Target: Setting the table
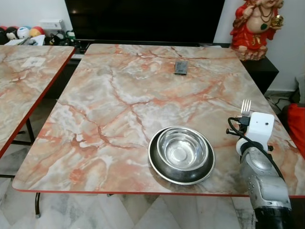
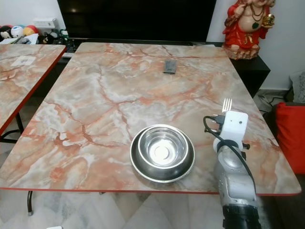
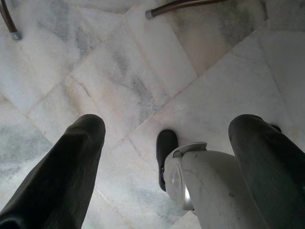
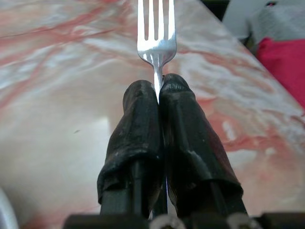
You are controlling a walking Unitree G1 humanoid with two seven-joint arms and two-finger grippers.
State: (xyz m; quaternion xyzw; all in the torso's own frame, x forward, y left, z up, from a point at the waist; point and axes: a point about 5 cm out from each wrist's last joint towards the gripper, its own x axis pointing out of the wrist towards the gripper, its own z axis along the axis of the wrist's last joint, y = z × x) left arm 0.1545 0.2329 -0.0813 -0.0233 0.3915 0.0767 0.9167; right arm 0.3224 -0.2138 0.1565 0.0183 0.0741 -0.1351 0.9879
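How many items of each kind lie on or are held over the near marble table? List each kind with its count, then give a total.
Steel bowls: 2, nested
Forks: 1, held in the right gripper
Dark flat objects: 1, at the far end
Total: 4

A red figurine [image 1: 256,26] stands beyond the tabletop's far right corner; coloured balls [image 1: 19,32] lie far left; a red cushion [image 2: 290,138] sits right.

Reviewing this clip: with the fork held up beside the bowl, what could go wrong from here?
1. The right gripper pinches the fork only by its thin handle, so it might twist or slip on the way down.
2. The steel bowl and plate lie just left of that arm; a sideways swing could knock them.
3. The fork hangs near the table's right edge; set too far out, it may fall.
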